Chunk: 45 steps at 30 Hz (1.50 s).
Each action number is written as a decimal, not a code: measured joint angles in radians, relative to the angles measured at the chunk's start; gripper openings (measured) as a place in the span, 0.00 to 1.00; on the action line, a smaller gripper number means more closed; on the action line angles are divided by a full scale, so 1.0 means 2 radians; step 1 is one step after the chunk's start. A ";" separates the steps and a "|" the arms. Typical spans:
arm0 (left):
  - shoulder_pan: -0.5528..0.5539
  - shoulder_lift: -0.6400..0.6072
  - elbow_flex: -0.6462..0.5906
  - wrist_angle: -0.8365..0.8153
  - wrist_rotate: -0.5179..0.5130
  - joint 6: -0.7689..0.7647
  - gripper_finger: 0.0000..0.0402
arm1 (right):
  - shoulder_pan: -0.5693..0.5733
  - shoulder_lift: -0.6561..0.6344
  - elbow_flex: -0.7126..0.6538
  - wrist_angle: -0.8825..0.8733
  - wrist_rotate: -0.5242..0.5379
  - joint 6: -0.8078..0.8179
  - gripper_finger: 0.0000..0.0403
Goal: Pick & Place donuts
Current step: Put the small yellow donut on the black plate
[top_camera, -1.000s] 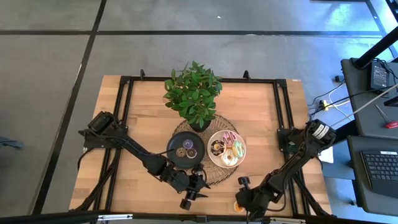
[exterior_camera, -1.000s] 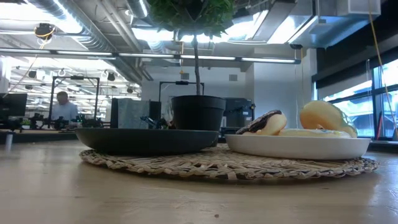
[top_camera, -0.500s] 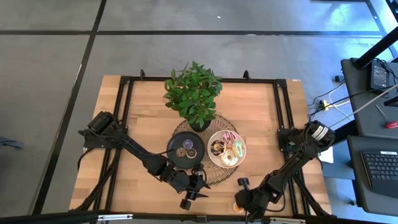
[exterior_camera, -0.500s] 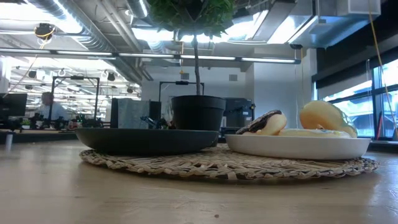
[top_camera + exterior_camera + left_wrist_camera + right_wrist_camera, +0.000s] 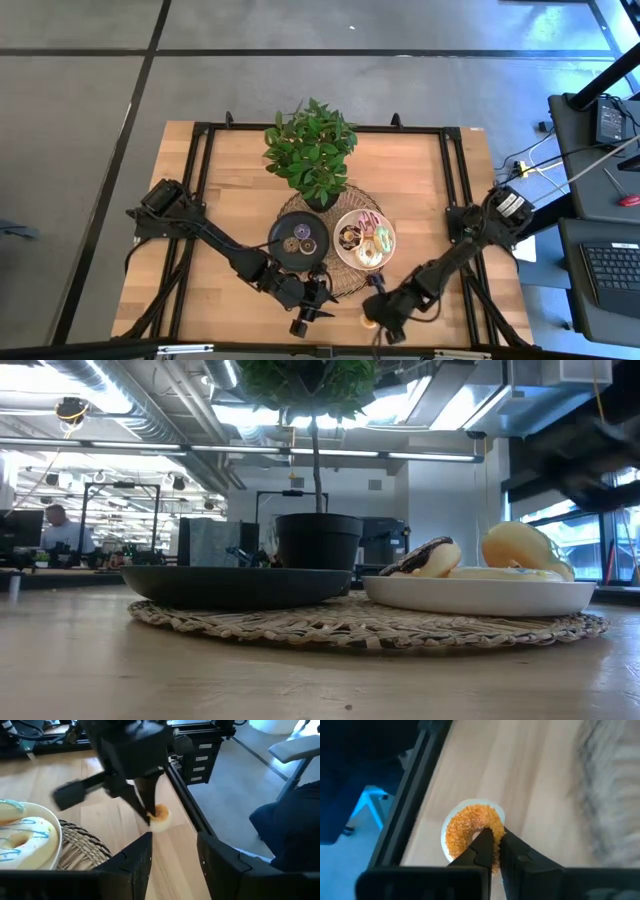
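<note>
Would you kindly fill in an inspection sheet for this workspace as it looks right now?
Surface: wooden table, woven mat at centre.
Job's things: three donuts on the black plate; several on the white plate; orange donut near the front edge.
Clutter: potted plant.
Grippers: right gripper shut on the orange donut; left gripper open, beside the mat.
Cables: wires off the table's right side.
Surroundings: person at a distant desk; keyboard.

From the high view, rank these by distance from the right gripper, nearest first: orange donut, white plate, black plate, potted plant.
1. Orange donut, pinched by the right gripper at the table's front edge.
2. White plate, behind it.
3. Black plate, left of that.
4. Potted plant, farthest back.
</note>
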 joint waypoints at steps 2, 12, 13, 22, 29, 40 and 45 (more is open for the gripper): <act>0.000 -0.004 0.000 -0.015 0.007 -0.001 0.38 | -0.018 0.000 0.021 -0.017 0.000 -0.034 0.06; -0.023 -0.088 0.000 -0.152 0.037 -0.088 0.37 | -0.099 0.001 0.069 -0.026 0.030 -0.149 0.06; -0.029 -0.095 0.000 -0.161 0.043 -0.096 0.37 | -0.107 0.001 0.069 -0.023 0.030 -0.155 0.06; -0.076 -0.111 0.000 -0.167 0.008 -0.071 0.38 | -0.148 0.033 0.069 0.035 0.031 -0.204 0.06; -0.079 -0.111 0.000 -0.167 -0.001 -0.065 0.37 | -0.150 0.067 0.069 0.030 0.030 -0.212 0.06; -0.075 -0.111 0.000 -0.169 -0.017 -0.064 0.37 | -0.150 0.076 0.069 0.031 0.026 -0.214 0.09; -0.075 -0.111 0.000 -0.169 -0.027 -0.064 0.37 | -0.150 0.076 0.069 0.030 0.026 -0.212 0.22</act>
